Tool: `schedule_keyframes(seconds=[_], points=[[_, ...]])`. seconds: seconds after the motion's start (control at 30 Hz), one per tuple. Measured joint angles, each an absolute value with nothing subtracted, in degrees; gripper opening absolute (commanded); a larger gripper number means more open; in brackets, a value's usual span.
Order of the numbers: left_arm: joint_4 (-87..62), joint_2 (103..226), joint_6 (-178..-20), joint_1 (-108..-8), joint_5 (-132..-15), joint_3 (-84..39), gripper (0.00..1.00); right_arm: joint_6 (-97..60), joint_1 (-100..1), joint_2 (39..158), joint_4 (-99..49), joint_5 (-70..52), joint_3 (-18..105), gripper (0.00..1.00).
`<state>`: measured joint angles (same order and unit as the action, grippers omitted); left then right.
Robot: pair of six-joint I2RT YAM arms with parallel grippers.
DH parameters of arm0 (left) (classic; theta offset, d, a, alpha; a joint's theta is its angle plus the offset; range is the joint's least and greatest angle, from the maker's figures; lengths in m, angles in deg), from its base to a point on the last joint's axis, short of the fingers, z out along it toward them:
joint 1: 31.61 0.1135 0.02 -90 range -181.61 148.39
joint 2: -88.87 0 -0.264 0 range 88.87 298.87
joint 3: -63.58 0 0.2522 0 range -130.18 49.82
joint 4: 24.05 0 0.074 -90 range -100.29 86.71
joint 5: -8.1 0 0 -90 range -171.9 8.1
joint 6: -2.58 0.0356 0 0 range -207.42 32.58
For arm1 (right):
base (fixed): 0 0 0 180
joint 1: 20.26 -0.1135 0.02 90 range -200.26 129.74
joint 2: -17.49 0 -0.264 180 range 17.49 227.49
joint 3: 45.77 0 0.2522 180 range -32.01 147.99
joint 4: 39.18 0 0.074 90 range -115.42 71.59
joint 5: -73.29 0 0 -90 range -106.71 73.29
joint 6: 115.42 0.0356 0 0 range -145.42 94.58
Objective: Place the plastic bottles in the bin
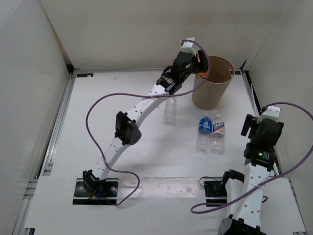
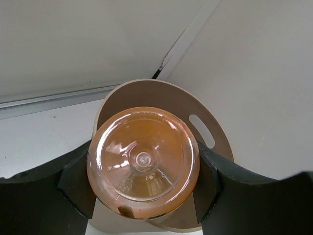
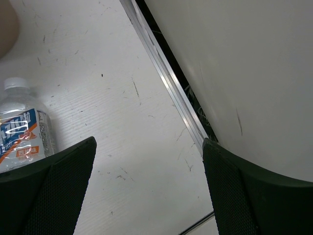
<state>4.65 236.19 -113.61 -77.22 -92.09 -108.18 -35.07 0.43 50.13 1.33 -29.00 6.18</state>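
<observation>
My left gripper (image 1: 199, 62) is opening around the short orange bottle (image 2: 143, 161) over the near rim of the tan bin (image 1: 213, 82), whose round opening (image 2: 195, 105) shows behind the bottle in the left wrist view. The slim clear bottle (image 1: 169, 111) lies on the table left of the bin. The blue-label bottle (image 1: 204, 131) and the white-orange-label bottle (image 1: 218, 131) lie side by side in front of the bin. My right gripper (image 1: 254, 128) is open and empty at the right; the white-orange-label bottle (image 3: 22, 132) shows to its left.
White walls enclose the table on three sides. An aluminium rail (image 3: 171, 88) runs along the right edge close to the right gripper. Purple cables loop from both arms.
</observation>
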Motion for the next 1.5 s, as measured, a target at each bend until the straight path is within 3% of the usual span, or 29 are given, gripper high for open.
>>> schedule_keyframes(seconds=[0.1,0.2,0.7,1.1,1.23,1.5], points=[[4.7,236.2,-113.4,-77.2,-91.8,-108.2,0.93,-35.1,1.0,50.2,1.5,-29.0,6.3,0.90],[4.6,236.2,-113.2,-77.2,-91.8,-108.2,0.99,-35.1,1.4,50.3,1.5,-29.0,6.6,0.90],[6.4,234.7,-108.6,-76.7,-92.0,-106.0,0.99,-34.8,2.1,51.9,-0.2,-27.3,6.7,0.90],[11.1,212.9,-105.9,-67.9,-91.0,-77.4,0.99,-35.5,1.9,54.2,-3.3,-19.0,6.9,0.90],[11.4,209.1,-106.1,-64.6,-84.5,-70.6,0.99,-35.5,1.6,54.3,-3.1,-18.3,6.9,0.90],[17.5,215.1,-106.6,-64.8,-69.8,-70.2,0.99,-36.3,1.4,54.7,-2.9,-18.0,6.9,0.90]])
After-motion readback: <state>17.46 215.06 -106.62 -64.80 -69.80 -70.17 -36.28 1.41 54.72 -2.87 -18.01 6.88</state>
